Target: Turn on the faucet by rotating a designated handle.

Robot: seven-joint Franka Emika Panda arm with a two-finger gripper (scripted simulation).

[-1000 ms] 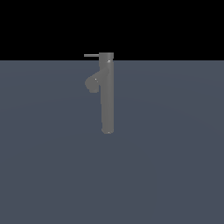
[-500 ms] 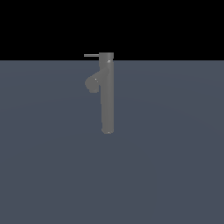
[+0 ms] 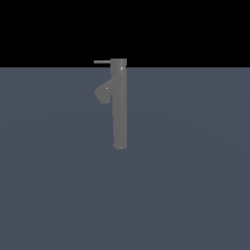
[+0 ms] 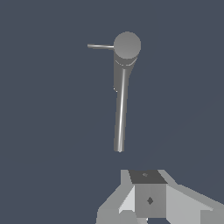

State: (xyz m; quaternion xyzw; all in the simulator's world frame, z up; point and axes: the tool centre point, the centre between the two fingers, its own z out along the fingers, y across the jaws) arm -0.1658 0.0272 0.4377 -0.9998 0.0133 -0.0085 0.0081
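The faucet (image 3: 120, 107) is a tall matte grey column standing upright on the dark floor, with a stubby spout (image 3: 103, 93) branching toward the exterior view's left. The handle (image 3: 102, 62), a thin grey rod, sticks out level from the top cap, also toward that left. From the wrist view I look down on the round cap of the faucet (image 4: 127, 44), with the handle (image 4: 99, 46) projecting from it. My light-grey boxy gripper (image 4: 148, 194) shows only in the wrist view, well apart from the faucet and touching nothing. Its jaw gap is not readable.
A flat, dark blue-grey floor (image 3: 195, 185) spreads around the faucet, under a black background. The arm does not appear in the exterior view.
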